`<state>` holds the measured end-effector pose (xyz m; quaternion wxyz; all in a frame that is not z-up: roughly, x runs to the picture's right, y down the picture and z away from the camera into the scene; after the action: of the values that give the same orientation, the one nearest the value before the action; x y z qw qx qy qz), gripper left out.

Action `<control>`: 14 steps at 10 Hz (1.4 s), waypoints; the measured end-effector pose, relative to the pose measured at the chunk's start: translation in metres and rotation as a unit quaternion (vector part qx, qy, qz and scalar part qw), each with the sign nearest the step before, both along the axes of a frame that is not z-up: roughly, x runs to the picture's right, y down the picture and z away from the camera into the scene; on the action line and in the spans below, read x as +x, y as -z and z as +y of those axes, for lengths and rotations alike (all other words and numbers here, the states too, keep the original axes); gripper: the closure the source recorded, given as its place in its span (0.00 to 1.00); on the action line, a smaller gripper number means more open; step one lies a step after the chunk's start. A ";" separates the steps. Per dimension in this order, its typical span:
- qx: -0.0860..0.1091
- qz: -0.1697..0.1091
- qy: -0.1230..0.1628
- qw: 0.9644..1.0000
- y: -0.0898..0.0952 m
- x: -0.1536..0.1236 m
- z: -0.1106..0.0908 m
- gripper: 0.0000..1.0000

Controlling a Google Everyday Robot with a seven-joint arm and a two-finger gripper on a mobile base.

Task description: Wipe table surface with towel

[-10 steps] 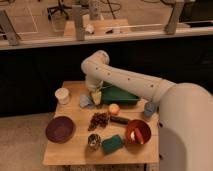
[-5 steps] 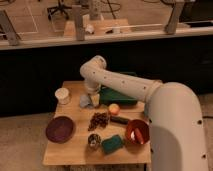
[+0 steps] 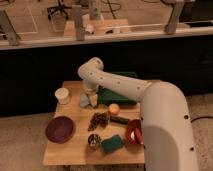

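Right now, in my one camera view, the claw [image 3: 89, 98] is down at the back of the surface [image 3: 75, 150], between the cup [image 3: 62, 95] and the tray [image 3: 120, 95]. Its fingers look spread, pinching nothing that I can make out. The towel [image 3: 85, 103] lies bunched right under it; I cannot tell whether they touch. By my reading, the wipe has not begun: I must first grip the towel, then drag it across the bare wood.

Office-like lab: swivel chairs [image 3: 60, 9] on the far floor beyond a ledge [image 3: 125, 36] with metal posts [image 3: 77, 22], small wooden counter [image 3: 65, 150] near.
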<state>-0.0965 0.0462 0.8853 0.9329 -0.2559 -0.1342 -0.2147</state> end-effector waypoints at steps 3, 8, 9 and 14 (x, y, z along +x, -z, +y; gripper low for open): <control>-0.002 -0.001 0.008 1.000 -0.008 -0.008 0.004 0.20; -0.006 -0.002 0.022 1.000 -0.014 -0.020 0.012 0.20; -0.008 -0.004 0.023 1.000 -0.013 -0.021 0.013 0.20; -0.025 0.002 0.019 1.000 -0.018 -0.030 0.023 0.20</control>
<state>-0.1261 0.0691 0.9029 0.9224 -0.2817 -0.1332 -0.2283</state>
